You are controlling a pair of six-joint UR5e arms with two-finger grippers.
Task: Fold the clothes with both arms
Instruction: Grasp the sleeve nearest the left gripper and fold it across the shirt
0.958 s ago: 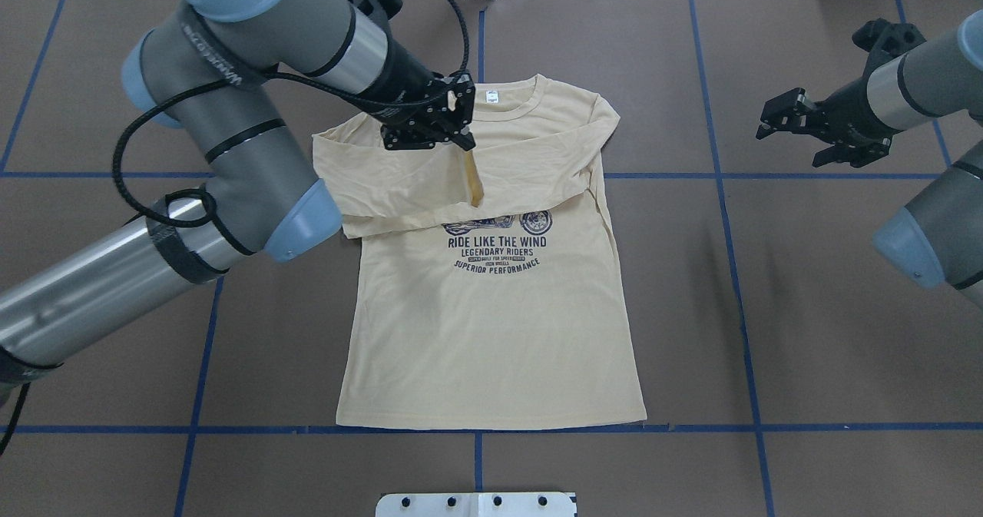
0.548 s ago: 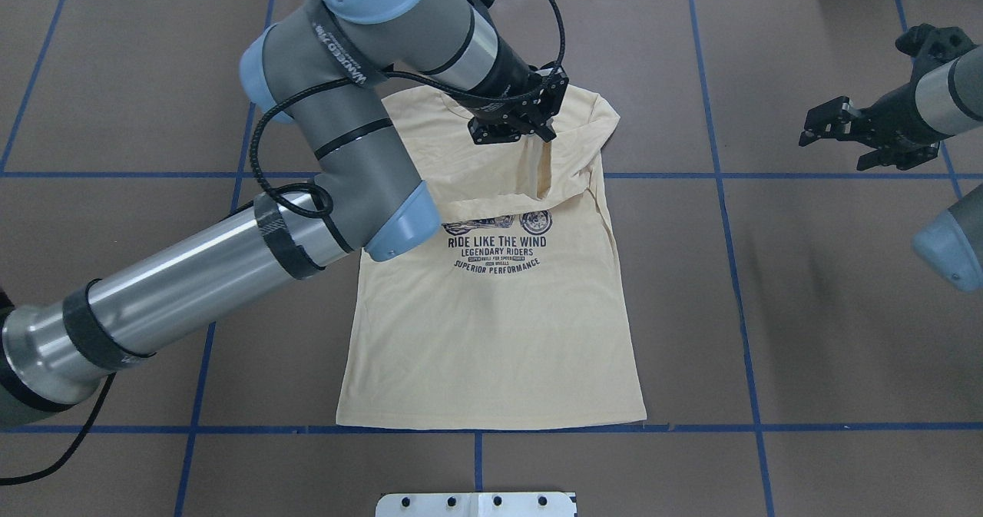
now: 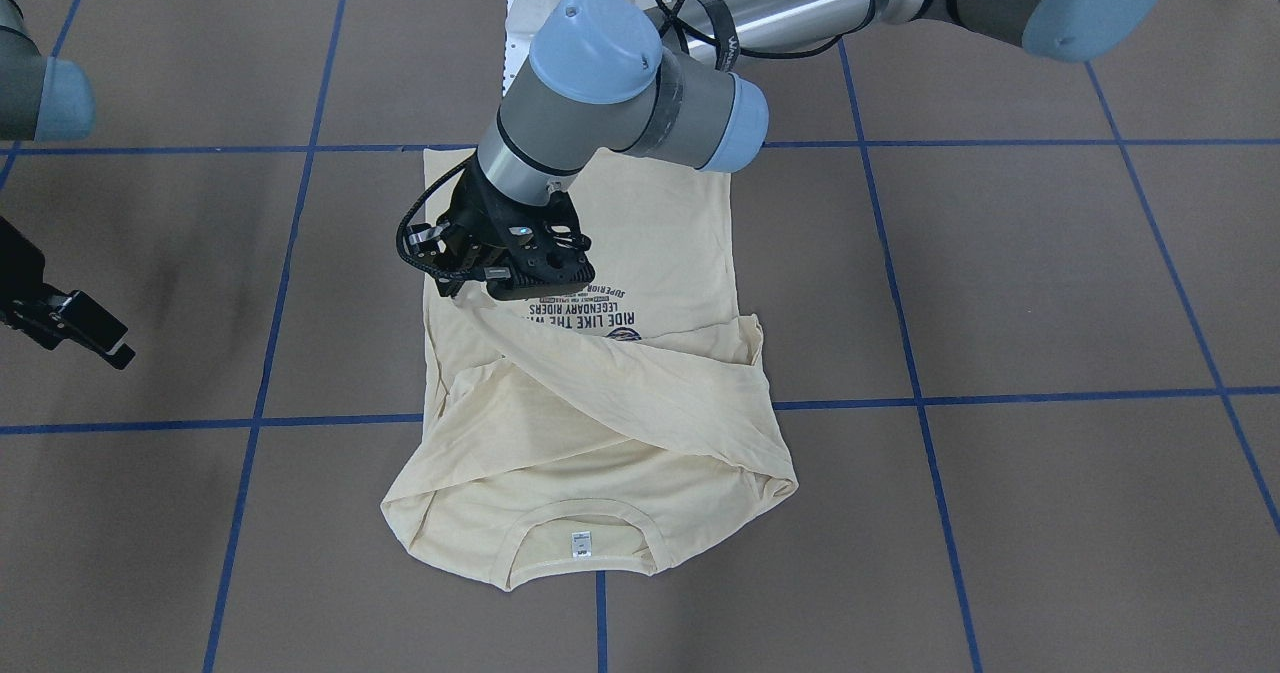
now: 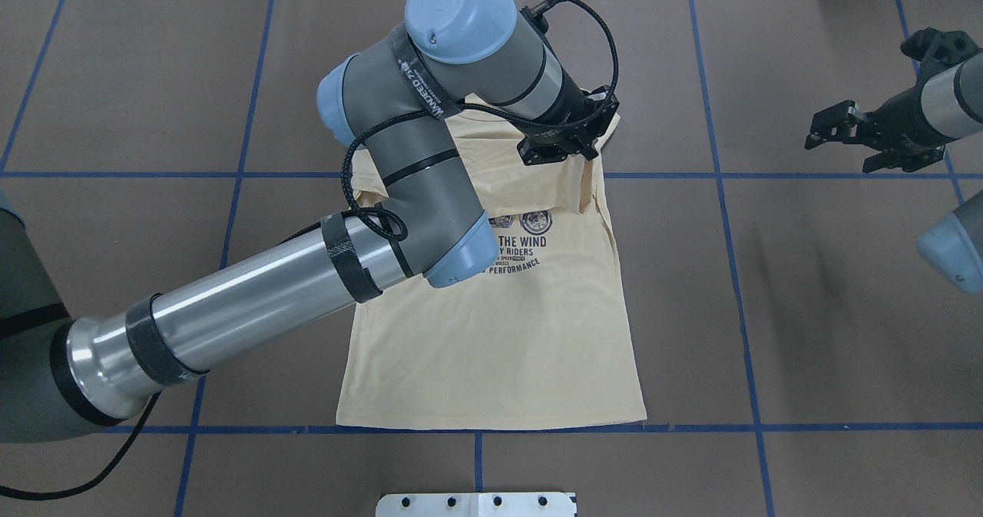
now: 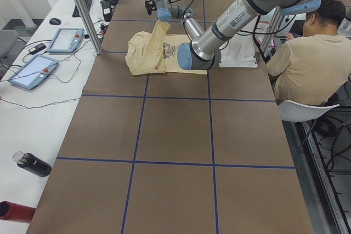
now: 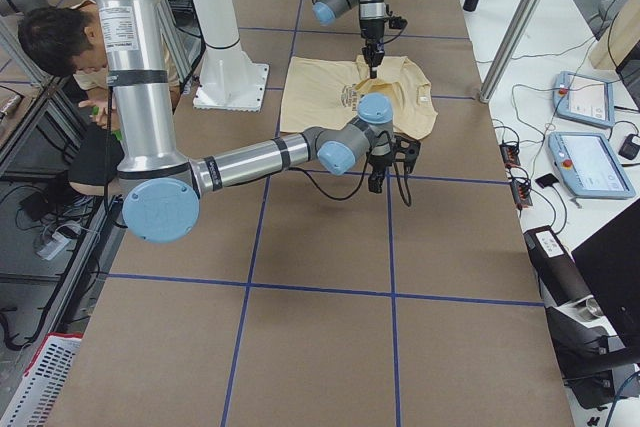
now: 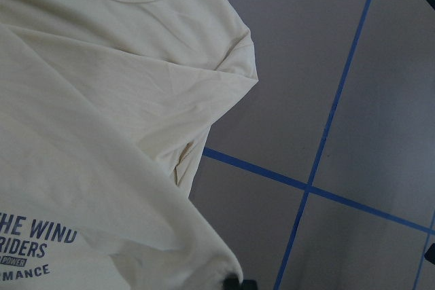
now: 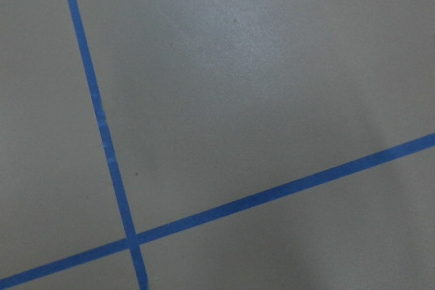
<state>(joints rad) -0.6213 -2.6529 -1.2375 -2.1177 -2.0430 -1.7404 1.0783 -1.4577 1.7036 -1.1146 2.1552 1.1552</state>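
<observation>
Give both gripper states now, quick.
Left gripper: shut on the sleeve of the pale cream-yellow long-sleeved T-shirt.
Right gripper: open, holding nothing.

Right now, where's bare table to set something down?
Bare: table between the T-shirt and the right gripper, and the strip between hem and white base plate. Crowded: shirt's collar end, where the left gripper holds a sleeve and its arm spans across.

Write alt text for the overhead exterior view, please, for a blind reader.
The left gripper holds up a sleeve of the cream T-shirt lying on the brown table. The right gripper hovers open, off to the side.
</observation>
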